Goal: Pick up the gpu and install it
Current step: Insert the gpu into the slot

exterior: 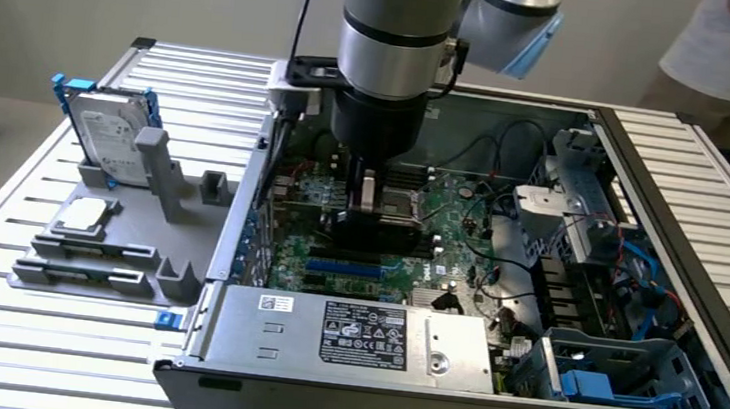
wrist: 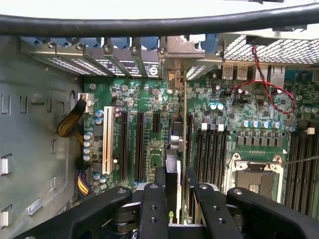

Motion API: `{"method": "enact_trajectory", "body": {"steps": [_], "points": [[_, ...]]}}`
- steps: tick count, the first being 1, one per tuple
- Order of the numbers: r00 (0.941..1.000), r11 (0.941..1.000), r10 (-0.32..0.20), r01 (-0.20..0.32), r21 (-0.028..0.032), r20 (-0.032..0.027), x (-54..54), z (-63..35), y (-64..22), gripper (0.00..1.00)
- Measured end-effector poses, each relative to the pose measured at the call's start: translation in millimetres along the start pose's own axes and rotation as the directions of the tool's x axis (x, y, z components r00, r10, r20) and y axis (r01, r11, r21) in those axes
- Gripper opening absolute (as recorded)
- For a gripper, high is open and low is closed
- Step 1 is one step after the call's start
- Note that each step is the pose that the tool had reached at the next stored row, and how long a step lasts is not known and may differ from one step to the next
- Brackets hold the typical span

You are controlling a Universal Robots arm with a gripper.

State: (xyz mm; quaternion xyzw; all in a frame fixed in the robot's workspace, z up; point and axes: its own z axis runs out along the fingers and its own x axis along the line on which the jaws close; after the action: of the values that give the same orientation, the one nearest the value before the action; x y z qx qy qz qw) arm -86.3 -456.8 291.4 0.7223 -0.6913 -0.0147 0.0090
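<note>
One hand (wrist: pixel 172 198) | gripping gpu (wrist: pixel 173 167), card on edge | low over motherboard (wrist: pixel 144 99)

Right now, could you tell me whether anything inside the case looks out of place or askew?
Nothing looks damaged or askew. The gpu stands on edge in the pincer, in line with the expansion slots. A thin red wire loops loosely over the motherboard near the rear ports, apart from the card.
</note>
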Motion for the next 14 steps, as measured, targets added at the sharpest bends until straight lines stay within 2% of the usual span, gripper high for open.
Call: {"method": "enact_trajectory", "body": {"steps": [14], "points": [[1.0000,1.0000,-0.001,0.001,0.0017,0.0004,1.1,4.5,2.4,0.26]]}}
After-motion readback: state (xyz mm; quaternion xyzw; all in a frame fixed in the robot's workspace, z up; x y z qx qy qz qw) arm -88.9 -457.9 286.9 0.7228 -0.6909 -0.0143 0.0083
